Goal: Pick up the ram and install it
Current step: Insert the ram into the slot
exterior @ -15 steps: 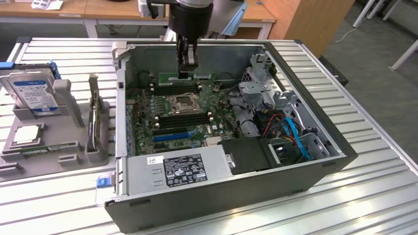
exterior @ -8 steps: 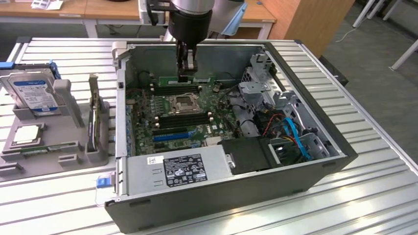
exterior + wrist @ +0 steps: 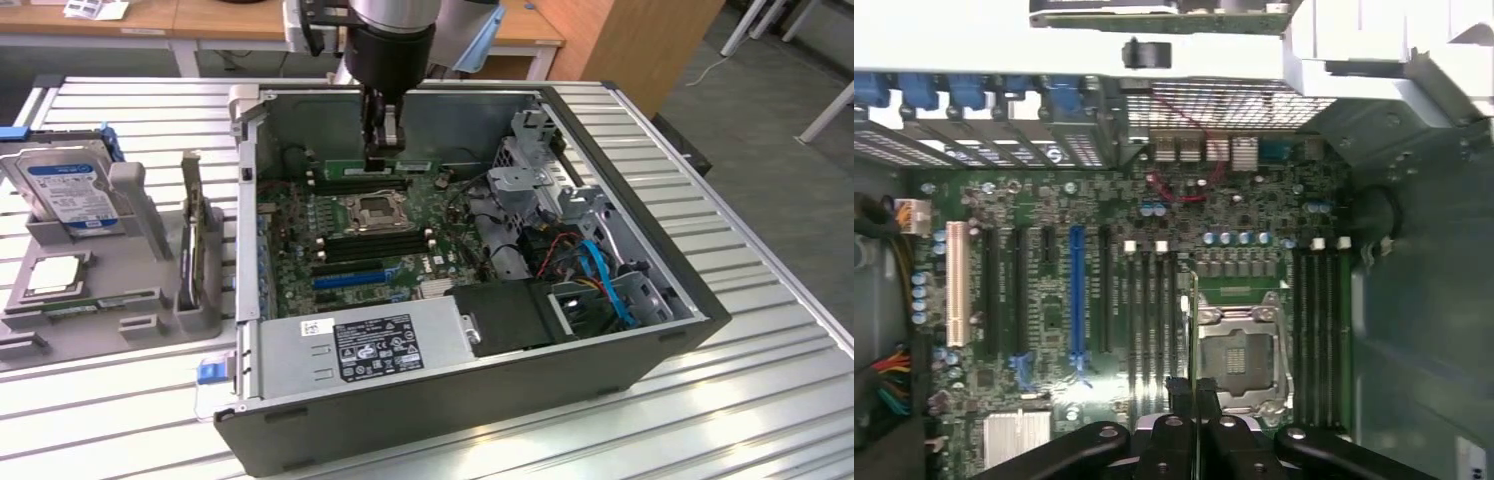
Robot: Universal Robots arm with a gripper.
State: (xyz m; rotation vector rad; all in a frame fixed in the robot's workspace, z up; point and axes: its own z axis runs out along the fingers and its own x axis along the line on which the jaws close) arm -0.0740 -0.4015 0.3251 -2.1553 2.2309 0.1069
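A slatted metal table (image 3: 761, 400) carries an open computer case (image 3: 507, 430), lying on its side, with dark outer walls and bare grey sheet metal inside. The table runs past the picture's edges. The arm (image 3: 394, 40) comes down from above, and its upper part is cut off. A silver power supply (image 3: 367, 345) with a printed label hides the near end of the green motherboard (image 3: 287, 235). A grey drive cage and blue cables (image 3: 603, 280) cover the side toward the exterior view's right.

On the exterior view's left, a grey plastic holder (image 3: 80, 320) props up a hard drive (image 3: 67, 190).

The ram (image 3: 416, 166) is a long, thin green stick held level inside the case. It sits over the board between the square metal processor socket (image 3: 374, 210) and the nearer group of black slots. The claw covers its middle, so its chips are hard to make out.

In the wrist view the ram (image 3: 1195, 320) shows edge-on as a fine pale line. There it runs between a group of black slots (image 3: 1154, 310) and the socket. Whether it touches a slot cannot be told.

The black claw (image 3: 386, 150) is narrow, its two fingers (image 3: 1179, 392) pinched on the ram's upper edge.
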